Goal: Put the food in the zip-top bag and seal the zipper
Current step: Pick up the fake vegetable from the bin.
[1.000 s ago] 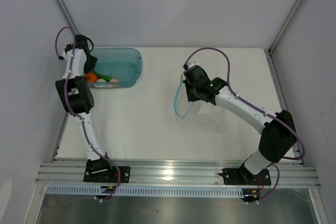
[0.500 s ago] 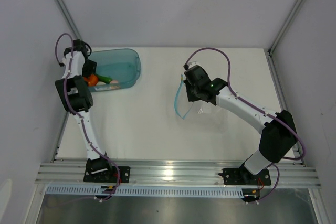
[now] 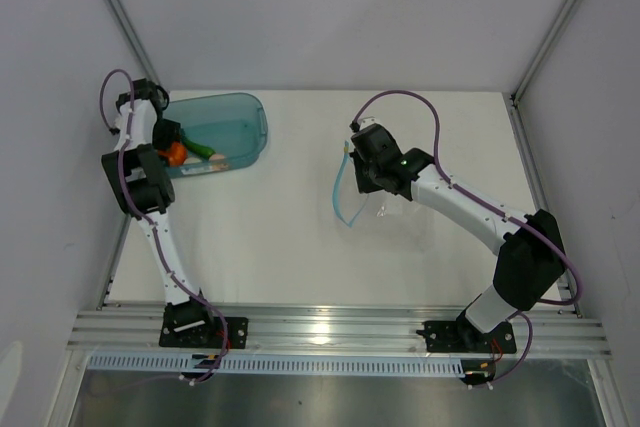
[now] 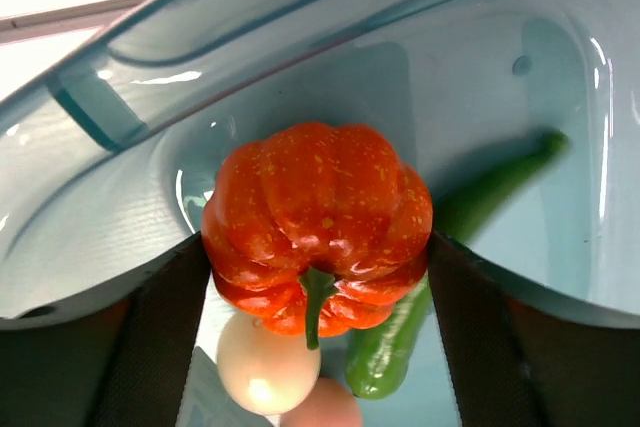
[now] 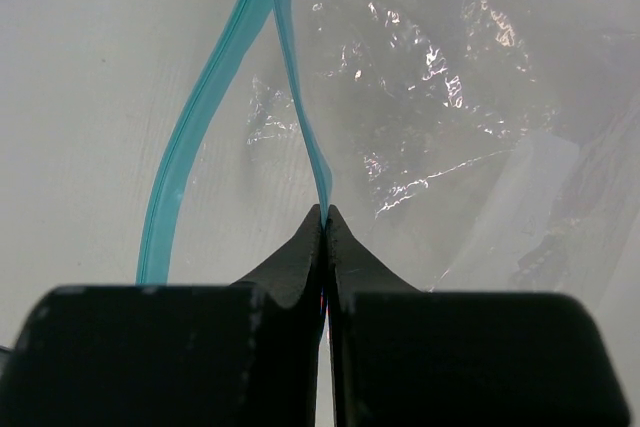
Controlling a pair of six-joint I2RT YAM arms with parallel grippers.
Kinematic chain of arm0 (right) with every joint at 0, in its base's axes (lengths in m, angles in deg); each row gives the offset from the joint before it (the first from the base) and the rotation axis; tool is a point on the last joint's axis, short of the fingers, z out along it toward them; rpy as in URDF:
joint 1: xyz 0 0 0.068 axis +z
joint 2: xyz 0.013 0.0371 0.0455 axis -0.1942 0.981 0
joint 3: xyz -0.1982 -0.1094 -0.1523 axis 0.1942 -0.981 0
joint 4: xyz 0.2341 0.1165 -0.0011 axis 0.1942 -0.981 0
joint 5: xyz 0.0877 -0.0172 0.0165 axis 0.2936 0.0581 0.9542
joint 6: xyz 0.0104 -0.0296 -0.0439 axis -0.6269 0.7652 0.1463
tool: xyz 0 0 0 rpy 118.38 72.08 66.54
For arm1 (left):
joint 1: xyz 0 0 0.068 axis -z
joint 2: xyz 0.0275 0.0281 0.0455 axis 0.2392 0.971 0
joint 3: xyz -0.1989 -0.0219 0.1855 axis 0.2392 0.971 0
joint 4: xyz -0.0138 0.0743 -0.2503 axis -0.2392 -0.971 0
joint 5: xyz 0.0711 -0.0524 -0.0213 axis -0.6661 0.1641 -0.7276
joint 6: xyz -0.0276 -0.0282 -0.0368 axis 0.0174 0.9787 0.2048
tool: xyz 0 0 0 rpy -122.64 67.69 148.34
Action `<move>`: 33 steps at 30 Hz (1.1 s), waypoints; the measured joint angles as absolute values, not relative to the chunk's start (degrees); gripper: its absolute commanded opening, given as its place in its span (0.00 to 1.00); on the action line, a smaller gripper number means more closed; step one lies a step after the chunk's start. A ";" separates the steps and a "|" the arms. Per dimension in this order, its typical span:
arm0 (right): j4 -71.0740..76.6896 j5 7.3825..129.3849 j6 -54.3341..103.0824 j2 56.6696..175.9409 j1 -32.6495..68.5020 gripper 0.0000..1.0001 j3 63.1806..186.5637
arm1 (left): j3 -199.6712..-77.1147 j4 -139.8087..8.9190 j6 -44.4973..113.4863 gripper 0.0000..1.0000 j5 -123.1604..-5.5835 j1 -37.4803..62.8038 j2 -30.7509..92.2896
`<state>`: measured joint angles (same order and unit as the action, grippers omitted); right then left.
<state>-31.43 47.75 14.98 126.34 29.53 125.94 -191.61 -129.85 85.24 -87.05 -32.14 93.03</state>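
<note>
The orange round fruit, ribbed with a green stem, sits squeezed between my left gripper's two fingers, just above the floor of the teal tub. Below it in the tub lie the slim green vegetable and the cream-white egg. In the top view the fruit shows at the tub's left end, under the left gripper. My right gripper is shut on one lip of the light-blue zipper, holding the clear zip-top bag open at mid-table; the bag also shows in the top view.
The teal translucent tub stands at the back left, close to the left wall. A pinkish lump lies beside the egg. The enclosure walls ring the white table; a metal rail runs along the near edge.
My left gripper has come down around the orange fruit and begun to close, and the tub has slid slightly left. The right arm and bag have stayed still.
</note>
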 measured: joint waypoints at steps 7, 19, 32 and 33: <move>-31.43 47.75 14.98 126.34 29.53 0.00 125.94 | -191.56 -129.33 85.39 0.52 -85.65 -32.14 93.05; -31.45 47.79 14.70 126.34 29.46 0.00 125.94 | -184.74 -126.68 84.30 0.01 -84.80 -32.14 88.85; -31.03 49.24 13.43 127.03 27.93 0.00 125.99 | -166.75 -115.30 77.28 0.01 -84.27 -27.86 70.67; -31.03 49.24 13.26 127.06 27.89 0.00 126.01 | -164.63 -112.98 76.43 0.01 -83.88 -27.40 69.18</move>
<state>-31.03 49.24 13.26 127.06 27.89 126.01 -164.63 -112.98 76.43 -83.88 -27.40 69.18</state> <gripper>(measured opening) 0.006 0.778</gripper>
